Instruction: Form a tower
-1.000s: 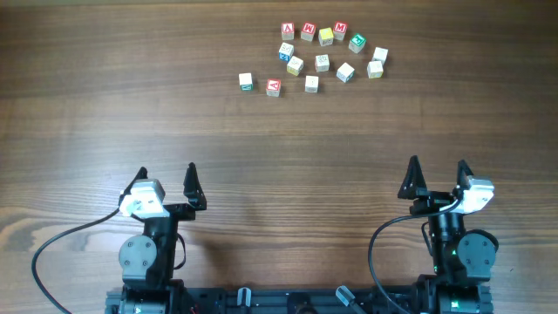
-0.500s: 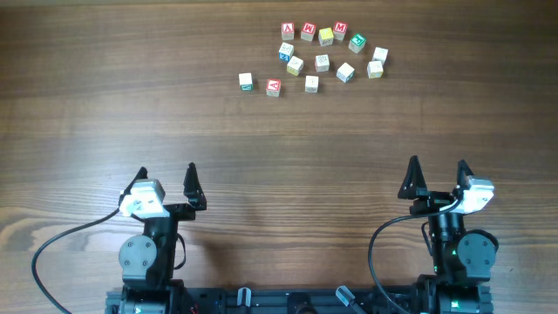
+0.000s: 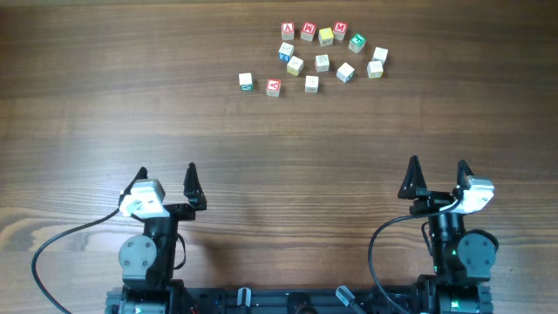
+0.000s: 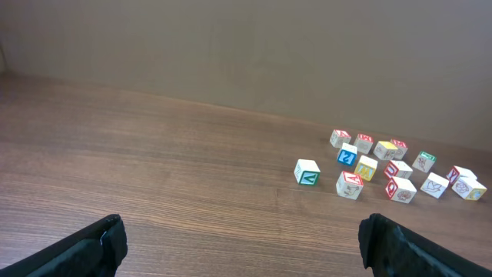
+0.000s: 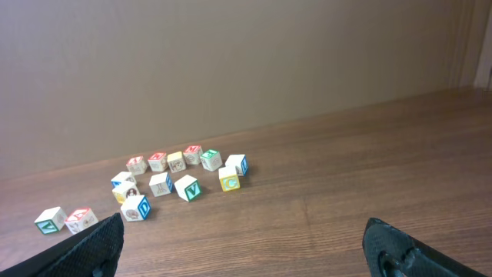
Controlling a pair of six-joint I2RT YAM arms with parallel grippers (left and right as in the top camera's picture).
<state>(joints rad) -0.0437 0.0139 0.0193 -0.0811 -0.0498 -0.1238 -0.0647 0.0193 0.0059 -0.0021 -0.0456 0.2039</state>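
Overhead: small pale wooden letter cubes (image 3: 322,62) lie loose and unstacked at the far side of the dark wooden table (image 3: 131,105), just right of centre. The left gripper (image 3: 166,181) and right gripper (image 3: 438,177) gape empty, about level with each other.
Left wrist: cubes far right.
Right wrist: cubes far left.

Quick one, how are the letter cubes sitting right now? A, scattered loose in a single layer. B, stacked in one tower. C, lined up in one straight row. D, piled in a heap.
A: the letter cubes lie spread out on the table in a loose cluster, and both wrist views show none resting on another.
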